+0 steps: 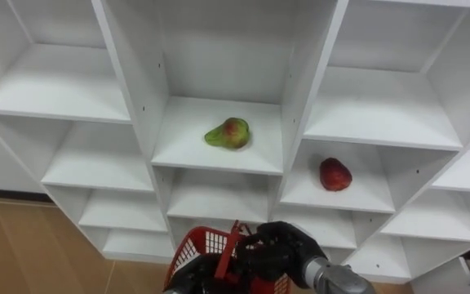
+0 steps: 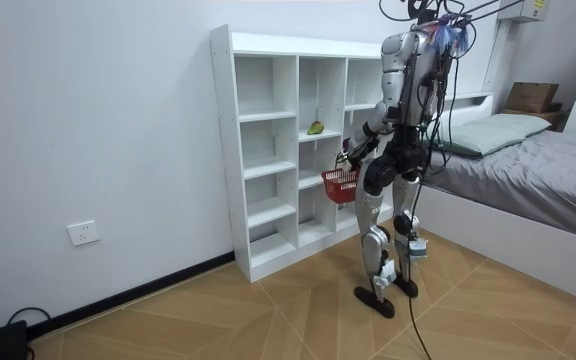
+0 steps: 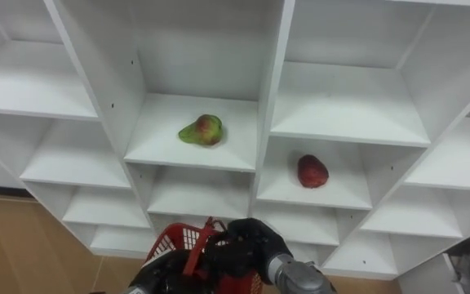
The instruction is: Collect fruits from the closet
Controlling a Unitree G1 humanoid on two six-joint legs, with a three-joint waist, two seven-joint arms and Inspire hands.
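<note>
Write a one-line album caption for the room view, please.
A humanoid robot stands at a white closet, holding a red basket, a pear waiting on a shelf.

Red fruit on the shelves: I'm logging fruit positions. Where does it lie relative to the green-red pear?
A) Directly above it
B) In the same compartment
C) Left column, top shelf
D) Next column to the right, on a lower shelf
D: the red fruit lies in the column right of the pear, on a lower shelf of the white closet.
</note>
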